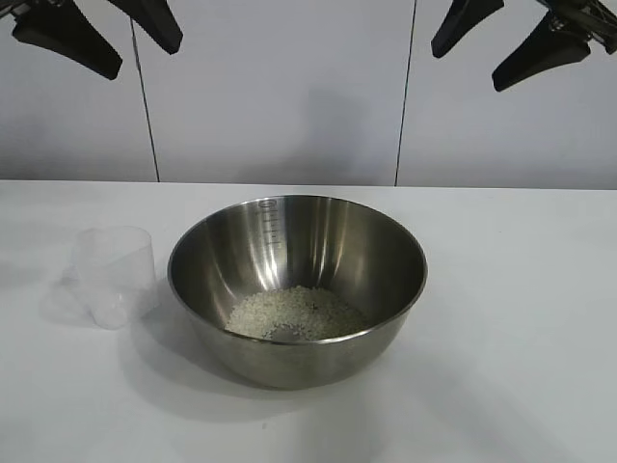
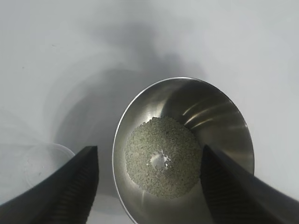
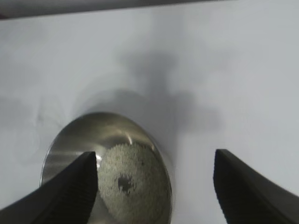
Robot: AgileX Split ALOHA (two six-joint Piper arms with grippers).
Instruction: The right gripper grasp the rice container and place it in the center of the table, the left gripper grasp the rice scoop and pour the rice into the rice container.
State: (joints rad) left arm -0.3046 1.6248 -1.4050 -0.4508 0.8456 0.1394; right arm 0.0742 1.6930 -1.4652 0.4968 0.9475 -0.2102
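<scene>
A steel bowl [image 1: 297, 289] is sitting mid-desk [image 1: 521, 318] with a low heap of rice [image 1: 294, 313] at its bottom, while an emptied clear scoop [image 1: 118, 275] is lying tipped just beside its rim. The bowl looks rigid, slick-walled and moderately heavy, best pinched at its thin lip; the scoop looks light, easily knocked and smooth, best taken across its wall near the mouth. Both arms are hanging high above the desk: the left gripper [image 1: 114, 37] and the right gripper [image 1: 482, 48] are each standing well apart, holding and touching nothing. By the look of things, all 2 steps appear done.
</scene>
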